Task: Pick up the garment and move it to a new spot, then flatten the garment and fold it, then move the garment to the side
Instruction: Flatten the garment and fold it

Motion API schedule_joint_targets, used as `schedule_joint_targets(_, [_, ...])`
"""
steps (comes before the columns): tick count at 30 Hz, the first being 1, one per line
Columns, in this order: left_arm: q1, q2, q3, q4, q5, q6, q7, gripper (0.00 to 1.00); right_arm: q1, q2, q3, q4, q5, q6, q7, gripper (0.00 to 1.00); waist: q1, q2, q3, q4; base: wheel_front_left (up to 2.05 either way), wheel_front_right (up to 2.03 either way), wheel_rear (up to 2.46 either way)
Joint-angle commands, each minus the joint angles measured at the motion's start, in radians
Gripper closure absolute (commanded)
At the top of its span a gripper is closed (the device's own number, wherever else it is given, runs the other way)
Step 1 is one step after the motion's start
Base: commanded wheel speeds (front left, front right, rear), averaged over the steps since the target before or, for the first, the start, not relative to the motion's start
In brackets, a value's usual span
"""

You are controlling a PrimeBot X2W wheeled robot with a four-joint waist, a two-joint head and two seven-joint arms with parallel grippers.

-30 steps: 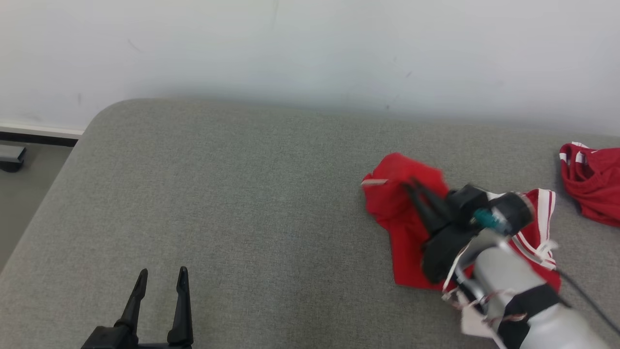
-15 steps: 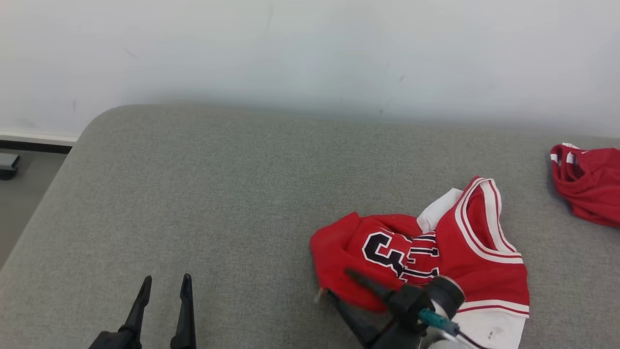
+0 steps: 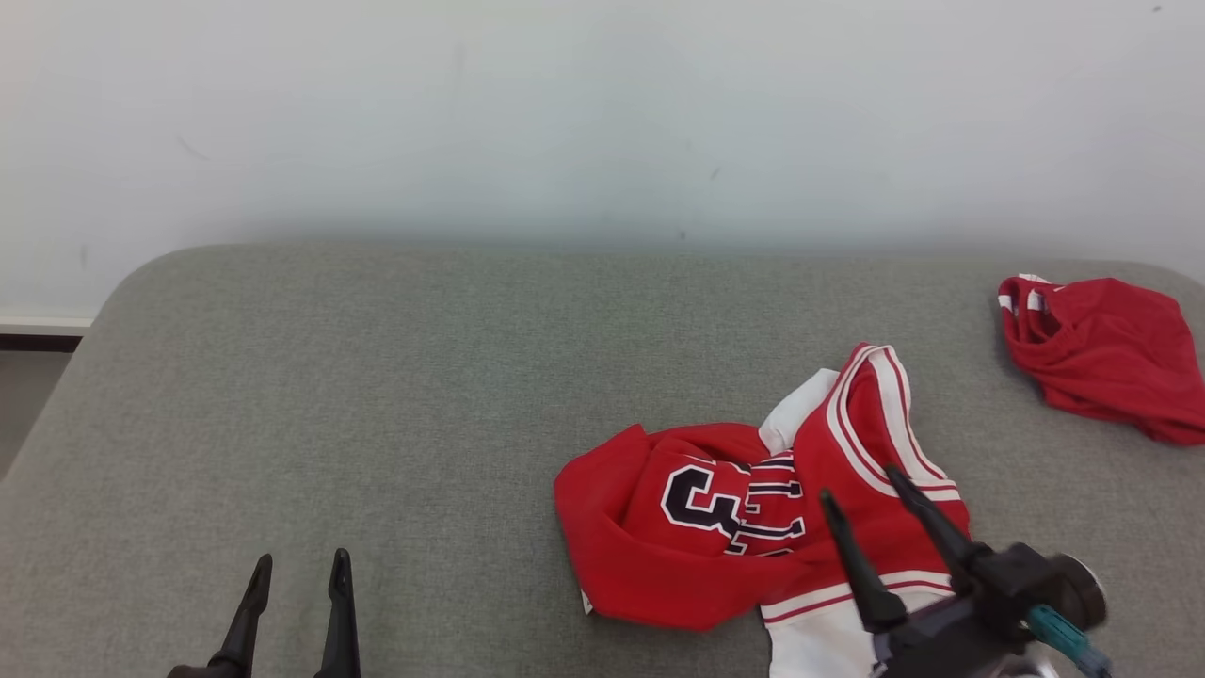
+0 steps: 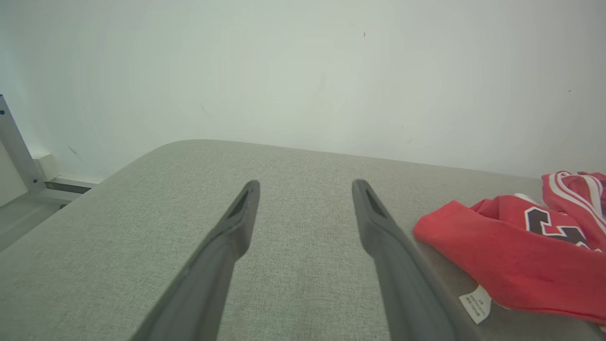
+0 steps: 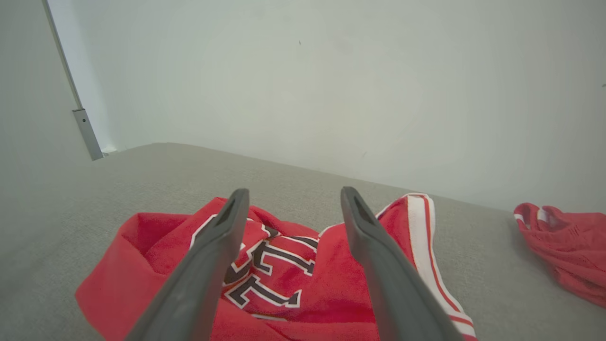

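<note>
The garment (image 3: pixel 715 556) is a red basketball jersey with white striped trim (image 3: pixel 885 414) and a dark, white-edged number (image 3: pixel 701 499). It lies loose in a crumpled heap on the grey bench (image 3: pixel 377 395), toward the front right, neither flattened nor folded. Its body is bunched and doubled over itself, the number is creased, and a small white label (image 4: pixel 475 303) pokes out at one edge.

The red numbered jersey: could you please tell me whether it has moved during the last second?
Yes. The red numbered jersey now lies farther left of the plain red garment, and nearer the robot.
</note>
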Motion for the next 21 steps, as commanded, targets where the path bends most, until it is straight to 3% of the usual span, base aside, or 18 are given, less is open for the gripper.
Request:
schedule_joint_targets(1, [0.009, 0.001, 0.002, -0.006, 0.005, 0.002, -0.003, 0.00, 0.049, 0.022, -0.069, -0.012, -0.022, -0.003, -0.004, 0.00, 0.0001, 0.0000, 0.000, -0.014, 0.00, 0.00, 0.00])
schedule_joint_targets(7, [0.009, 0.002, 0.001, -0.001, 0.007, 0.002, -0.003, 0.00, 0.138, 0.101, -0.220, -0.064, -0.063, -0.003, -0.004, 0.00, 0.0001, 0.0000, 0.013, -0.046, 0.00, 0.00, 0.00])
schedule_joint_targets(16, [-0.037, 0.018, -0.023, 0.019, 0.002, 0.001, -0.003, 0.00, 0.164, 0.163, -0.240, -0.091, -0.091, -0.003, -0.004, 0.00, 0.0001, 0.0000, 0.034, -0.099, 0.00, 0.00, 0.00])
schedule_joint_targets(21, [-0.140, 0.091, -0.092, 0.061, -0.036, 0.001, -0.002, 0.00, 0.131, 0.179, -0.227, -0.084, -0.091, -0.003, -0.004, 0.00, 0.0001, 0.0000, 0.063, -0.135, 0.00, 0.00, 0.00])
